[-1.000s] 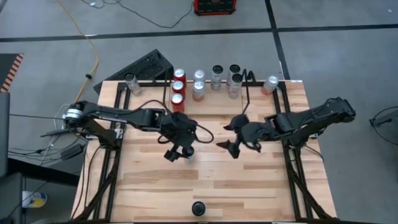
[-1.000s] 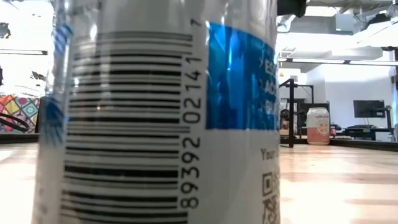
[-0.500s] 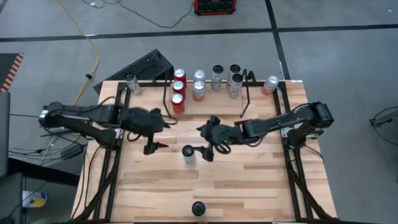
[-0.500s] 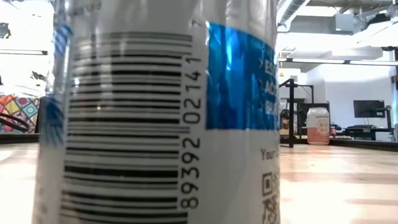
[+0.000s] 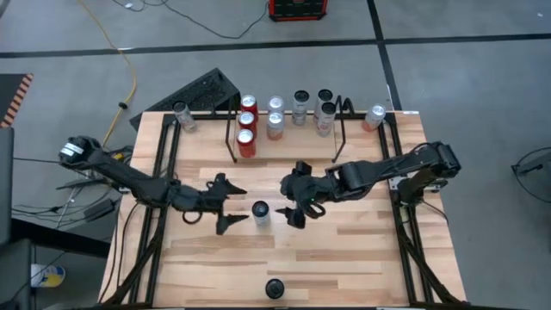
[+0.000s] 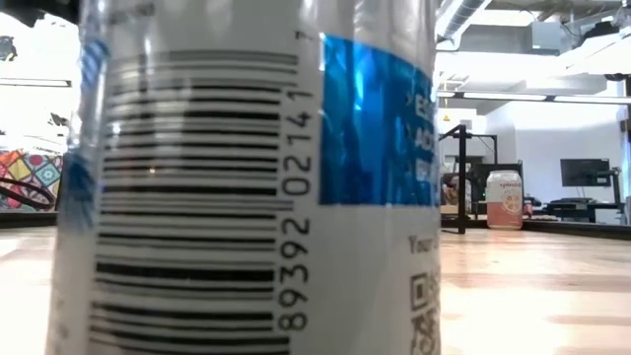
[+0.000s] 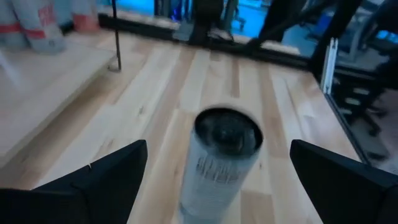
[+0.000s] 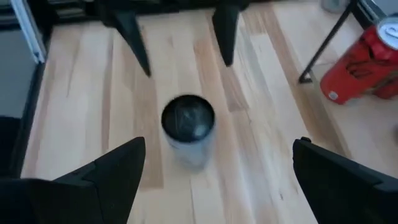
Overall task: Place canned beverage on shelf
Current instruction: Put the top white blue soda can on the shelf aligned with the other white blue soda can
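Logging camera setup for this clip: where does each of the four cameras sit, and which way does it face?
High view: overhead, straight down; both arms, left claw, right claw, silver can, shelf.
Low view: table height, level; the can fills it; a bit of arm visible at top left.
Left wrist view: on the left arm, facing the can between its open fingers.
Right wrist view: on the right arm, facing the can; left claw beyond.
All four share that can.

From my low camera I read a barcode on the can (image 6: 246, 177) filling the frame — digits 89392 02141 run up beside the bars. Its blue panel shows only cut-off white letters, and below it "You" — nothing else is legible to me.
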Robot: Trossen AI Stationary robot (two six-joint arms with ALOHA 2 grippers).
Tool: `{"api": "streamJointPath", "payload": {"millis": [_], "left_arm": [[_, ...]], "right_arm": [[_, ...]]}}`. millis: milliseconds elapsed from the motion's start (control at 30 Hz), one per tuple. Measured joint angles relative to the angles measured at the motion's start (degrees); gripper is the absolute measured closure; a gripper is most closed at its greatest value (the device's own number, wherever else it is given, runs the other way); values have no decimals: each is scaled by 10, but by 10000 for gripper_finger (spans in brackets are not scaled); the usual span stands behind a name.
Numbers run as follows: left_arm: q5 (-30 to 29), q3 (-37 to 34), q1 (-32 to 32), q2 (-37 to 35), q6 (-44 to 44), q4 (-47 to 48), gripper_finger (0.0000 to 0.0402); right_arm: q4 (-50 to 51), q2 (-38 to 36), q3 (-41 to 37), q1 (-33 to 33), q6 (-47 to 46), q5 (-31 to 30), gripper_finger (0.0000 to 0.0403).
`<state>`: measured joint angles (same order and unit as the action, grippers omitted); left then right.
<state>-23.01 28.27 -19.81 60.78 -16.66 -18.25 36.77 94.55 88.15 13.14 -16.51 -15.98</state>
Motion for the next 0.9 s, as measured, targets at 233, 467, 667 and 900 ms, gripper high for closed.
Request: {"api": "streamJointPath", "payload": {"millis": [233,467,667,900], "left_arm": [[-68,32,-41,79,2,-56,20],[-179,123,-71,198,66,-54,20],[-251,157,-71,266,65,-57,20],[-245,167,-68,312,21,-56,20]], "right_arm": [[44,-3,16,11,-8,-41,19],[46,-3,16,11,-35,-40,19],[54,-3,16,23,-56,-38,19],[63,-3,15,41,-71,-37,19]]}}
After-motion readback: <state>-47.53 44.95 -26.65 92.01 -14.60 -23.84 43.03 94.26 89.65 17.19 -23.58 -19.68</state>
